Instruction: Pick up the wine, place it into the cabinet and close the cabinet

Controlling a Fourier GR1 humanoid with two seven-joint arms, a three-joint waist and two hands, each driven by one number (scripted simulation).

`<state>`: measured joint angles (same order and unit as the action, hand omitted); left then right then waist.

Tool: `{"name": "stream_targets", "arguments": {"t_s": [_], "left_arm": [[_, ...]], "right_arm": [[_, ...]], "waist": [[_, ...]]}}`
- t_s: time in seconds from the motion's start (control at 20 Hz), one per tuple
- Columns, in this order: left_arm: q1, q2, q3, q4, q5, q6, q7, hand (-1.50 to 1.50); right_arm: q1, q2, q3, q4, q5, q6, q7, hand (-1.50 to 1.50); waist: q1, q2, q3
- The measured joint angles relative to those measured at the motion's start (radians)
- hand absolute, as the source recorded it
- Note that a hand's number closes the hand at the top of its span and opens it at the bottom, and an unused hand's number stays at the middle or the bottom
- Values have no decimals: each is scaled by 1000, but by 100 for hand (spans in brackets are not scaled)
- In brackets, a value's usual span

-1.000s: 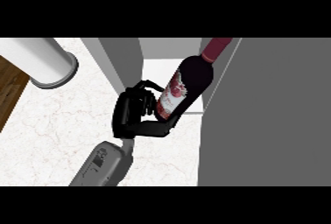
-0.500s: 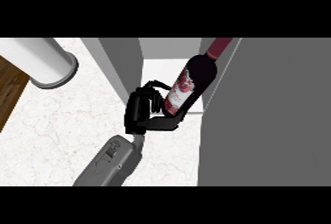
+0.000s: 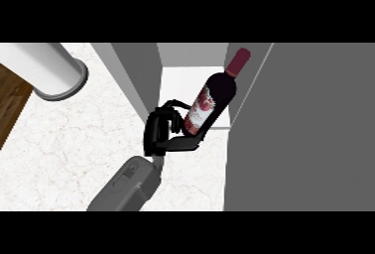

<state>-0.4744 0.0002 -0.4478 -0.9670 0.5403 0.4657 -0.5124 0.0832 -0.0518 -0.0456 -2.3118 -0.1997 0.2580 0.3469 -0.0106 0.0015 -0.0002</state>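
Wine bottle [image 3: 211, 101] tilted, neck up, sits at cabinet [image 3: 307, 124] opening, base over the white shelf edge. Left hand [image 3: 167, 130] at cabinet opening, fingers curled around the bottle's lower body.

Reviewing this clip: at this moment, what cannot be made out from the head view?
- Wine bottle: its base is covered by the robot hand; whether it rests on the cabinet floor cannot be told.
- Cabinet: the large grey panel at the right hides much of the inside; the top edge cuts it off.
- Other robot hand: not in view.
- Grey cylinder: cut off by the top and left edges.
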Motion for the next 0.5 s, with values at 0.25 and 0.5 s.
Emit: {"name": "stream_targets", "arguments": {"t_s": [0.25,0.5], "left_arm": [[-42,0,-4,108,101,-32,-79,150],[-70,0,15,197,192,-119,-141,150]], "right_arm": [[-15,-1,-12,25,-6,-1,-6,-150],[3,-3,-22,6,-25,4,-3,-150]], "waist": [[-2,1,0],[-5,1,0]]}}
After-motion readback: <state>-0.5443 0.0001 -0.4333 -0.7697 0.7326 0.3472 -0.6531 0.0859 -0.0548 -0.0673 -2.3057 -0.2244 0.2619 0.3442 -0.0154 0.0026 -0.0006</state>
